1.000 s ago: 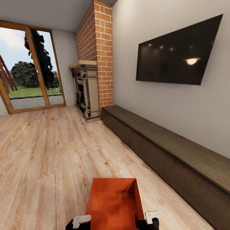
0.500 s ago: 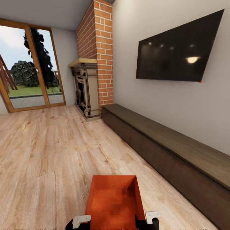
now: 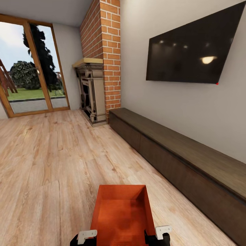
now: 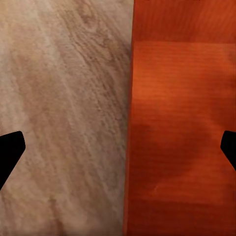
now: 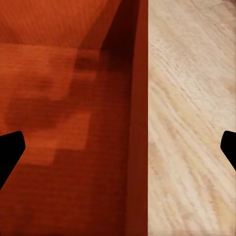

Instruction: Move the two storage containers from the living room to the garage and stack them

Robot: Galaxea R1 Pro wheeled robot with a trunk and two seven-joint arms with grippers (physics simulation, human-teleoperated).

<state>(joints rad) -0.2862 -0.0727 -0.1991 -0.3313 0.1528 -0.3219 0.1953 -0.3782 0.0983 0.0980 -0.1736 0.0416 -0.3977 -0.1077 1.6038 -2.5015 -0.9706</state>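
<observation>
Low ahead, left hand (image 4: 118,147) and right hand (image 5: 118,147) straddle storage container (image 3: 122,213) walls, fingers apart.

Orange-red open-top storage container (image 3: 122,215), upright

a home living room (image 3: 68,150); brick fireplace (image 3: 94,92), wall TV (image 3: 191,51), long low cabinet (image 3: 177,157), glass doors (image 3: 30,68)

One container (image 3: 122,215) sits between two grippers, left (image 3: 83,236) and right (image 3: 160,233). Beyond them: one TV (image 3: 194,51), one fireplace (image 3: 90,92), one cabinet (image 3: 177,160) (long, dark).
</observation>
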